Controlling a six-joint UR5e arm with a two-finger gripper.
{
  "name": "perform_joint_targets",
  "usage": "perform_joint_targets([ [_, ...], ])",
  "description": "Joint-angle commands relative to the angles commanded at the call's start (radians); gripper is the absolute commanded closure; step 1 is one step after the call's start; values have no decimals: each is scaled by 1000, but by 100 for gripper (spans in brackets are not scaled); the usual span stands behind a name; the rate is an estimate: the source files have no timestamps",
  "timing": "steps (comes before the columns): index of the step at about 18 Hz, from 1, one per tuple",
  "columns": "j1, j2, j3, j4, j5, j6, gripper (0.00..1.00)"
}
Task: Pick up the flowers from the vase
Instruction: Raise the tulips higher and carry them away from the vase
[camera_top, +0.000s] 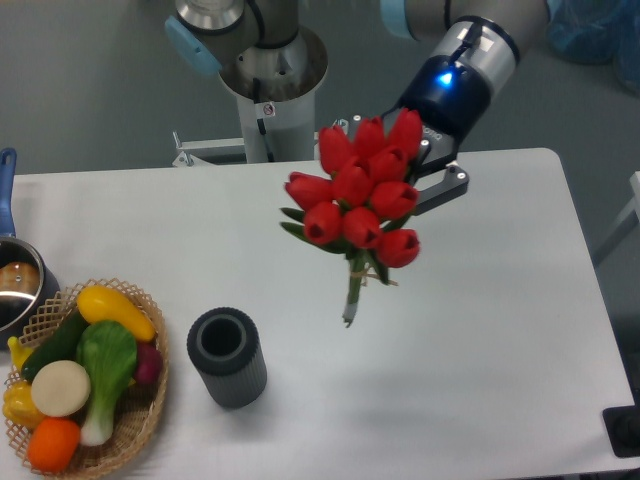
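Observation:
The flowers (358, 208), a tied bunch of red tulips with green leaves and a short green stem, hang in the air above the middle of the white table (480, 330), clear of the vase. My gripper (428, 190) is shut on the bunch from behind and to the right, its fingers mostly hidden by the blooms. The vase (227, 357), a dark grey ribbed cup, stands upright and empty at the front left, well below and left of the stem's end.
A woven basket (135, 420) of toy vegetables and fruit sits at the front left corner, next to the vase. A steel pot (15, 285) with a blue handle is at the left edge. The arm's base (272, 90) stands behind the table.

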Motion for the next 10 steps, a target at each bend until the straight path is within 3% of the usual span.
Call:
perform_joint_targets([
  [10,23,14,-34,0,5,8,72],
])
